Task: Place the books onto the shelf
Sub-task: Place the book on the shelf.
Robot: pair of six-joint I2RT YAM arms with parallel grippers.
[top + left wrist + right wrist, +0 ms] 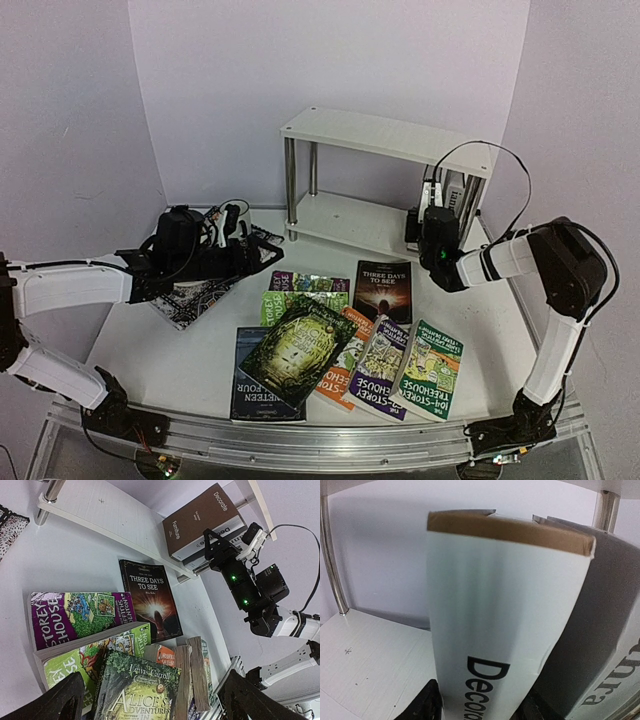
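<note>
Shelf (385, 135): two big books stand upright at the right end of its lower board. They are the Decorate book (490, 630) with the white spine, and the grey book (600, 630) just beside it on the shelf's right-leg side.

Right gripper (214, 544) straddles the Decorate spine with jaws roughly half spread. I can't tell whether the pads bite or only flank it. Left gripper (152, 702) is spread fully with nothing in it, hovering over the loose books (382, 290) in front of the shelf.

Risks for you:
- If a pad drags the spine as you back the right gripper out, the Decorate book likely tips off the board. Nothing props its shelf-centre side, and the grey book may go with it.
- The loose books overlap, so grabbing the Alice book (298, 350) could shift or lift its neighbours.

Counts: 1 shelf with 2 boards, 2 books on it, 8 loose in front (overlap may hide one), and 1 placemat (195, 300) front-left of the shelf.
</note>
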